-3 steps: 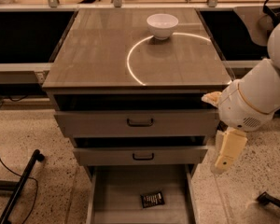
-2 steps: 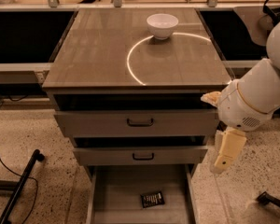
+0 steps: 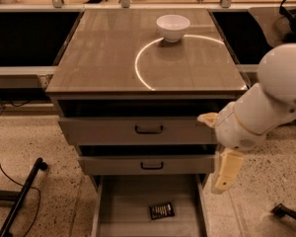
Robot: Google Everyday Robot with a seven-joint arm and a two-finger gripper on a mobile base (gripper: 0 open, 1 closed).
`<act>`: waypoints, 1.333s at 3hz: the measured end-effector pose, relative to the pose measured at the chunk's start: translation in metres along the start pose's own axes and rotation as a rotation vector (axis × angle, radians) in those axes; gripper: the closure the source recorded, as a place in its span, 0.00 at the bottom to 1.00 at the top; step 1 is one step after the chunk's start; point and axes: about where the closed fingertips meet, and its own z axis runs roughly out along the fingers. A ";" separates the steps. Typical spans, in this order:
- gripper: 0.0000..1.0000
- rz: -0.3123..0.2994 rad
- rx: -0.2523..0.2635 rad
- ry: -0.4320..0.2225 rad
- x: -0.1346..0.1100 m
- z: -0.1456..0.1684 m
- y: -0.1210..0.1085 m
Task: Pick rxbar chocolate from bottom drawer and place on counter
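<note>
Dark rxbar chocolate — in drawer, hand beside

rxbar chocolate in open bottom drawer, gripper above drawer's right edge

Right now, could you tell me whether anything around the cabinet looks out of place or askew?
Nothing spilled or damaged. The two upper drawers stand slightly pulled out, and the rxbar chocolate lies a little askew on the floor of the bottom drawer. The gripper hangs beside the drawers, clear of the bar.
</note>
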 end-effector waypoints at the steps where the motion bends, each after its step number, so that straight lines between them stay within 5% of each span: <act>1: 0.00 -0.064 -0.014 -0.017 0.003 0.066 0.004; 2: 0.00 -0.077 -0.003 -0.021 0.004 0.110 0.004; 4: 0.00 -0.098 -0.001 -0.004 0.013 0.128 0.001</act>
